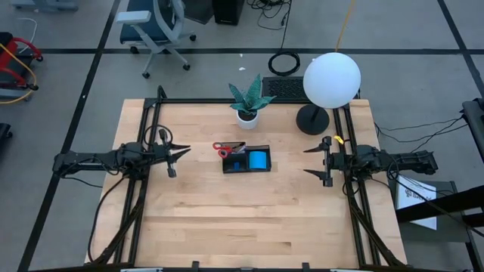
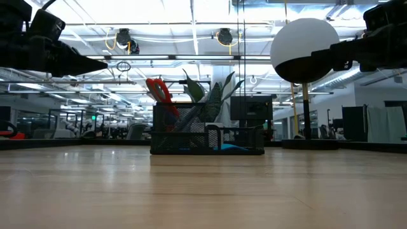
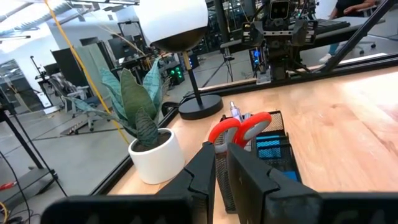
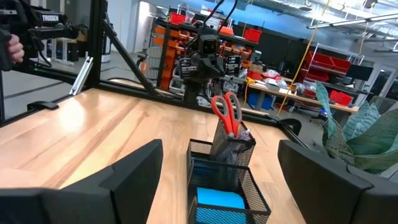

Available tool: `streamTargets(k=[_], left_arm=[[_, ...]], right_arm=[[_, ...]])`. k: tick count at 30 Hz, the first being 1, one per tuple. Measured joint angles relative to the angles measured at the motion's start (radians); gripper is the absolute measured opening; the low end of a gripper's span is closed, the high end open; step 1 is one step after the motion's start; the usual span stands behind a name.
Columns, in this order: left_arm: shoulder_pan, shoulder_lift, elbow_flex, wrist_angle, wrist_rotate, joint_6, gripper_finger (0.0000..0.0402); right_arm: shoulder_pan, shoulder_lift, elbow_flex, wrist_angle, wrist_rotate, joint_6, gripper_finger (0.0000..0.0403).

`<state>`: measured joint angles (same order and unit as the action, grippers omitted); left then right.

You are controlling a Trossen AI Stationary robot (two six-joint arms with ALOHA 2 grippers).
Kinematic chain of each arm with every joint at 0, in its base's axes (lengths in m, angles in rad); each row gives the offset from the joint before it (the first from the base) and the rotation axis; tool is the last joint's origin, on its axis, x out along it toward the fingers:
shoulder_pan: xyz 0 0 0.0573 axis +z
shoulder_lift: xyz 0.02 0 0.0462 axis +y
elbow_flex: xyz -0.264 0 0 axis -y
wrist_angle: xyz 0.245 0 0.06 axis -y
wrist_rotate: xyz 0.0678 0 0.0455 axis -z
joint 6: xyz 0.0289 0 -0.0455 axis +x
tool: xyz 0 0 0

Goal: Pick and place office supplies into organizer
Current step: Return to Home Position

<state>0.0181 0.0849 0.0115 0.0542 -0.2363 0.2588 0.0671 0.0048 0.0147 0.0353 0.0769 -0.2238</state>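
Observation:
The black mesh organizer point(image 1: 246, 161) point(image 2: 206, 140) stands at the table's middle. Red-handled scissors point(image 4: 227, 111) point(image 1: 224, 149) stand in its taller left compartment, handles up, with a purple pen point(image 3: 235, 112) beside them. A blue note pad point(image 4: 217, 200) point(image 1: 258, 159) lies in the lower right compartment. My left gripper point(image 1: 184, 151) point(image 3: 222, 168) hangs level to the organizer's left, shut and with nothing in it. My right gripper point(image 1: 306, 161) point(image 4: 224, 180) hangs level to its right, open, its fingers pointing at the organizer from a distance.
A potted green plant point(image 1: 247, 106) stands just behind the organizer. A lamp with a white globe point(image 1: 331, 79) and a black round base point(image 1: 311, 119) is at the far right. Black frame rails point(image 1: 144, 211) run along both sides. Bare wood point(image 1: 242, 227) fills the near half.

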Motion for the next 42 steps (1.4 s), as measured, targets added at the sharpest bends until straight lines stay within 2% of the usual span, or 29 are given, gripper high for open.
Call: streamTargets(k=[42], left_arm=[[0.0,0.0,-0.001,0.02,-0.001,-0.002,0.0051]], right_arm=[[0.0,0.0,-0.001,0.0,0.0,0.002,0.0309]])
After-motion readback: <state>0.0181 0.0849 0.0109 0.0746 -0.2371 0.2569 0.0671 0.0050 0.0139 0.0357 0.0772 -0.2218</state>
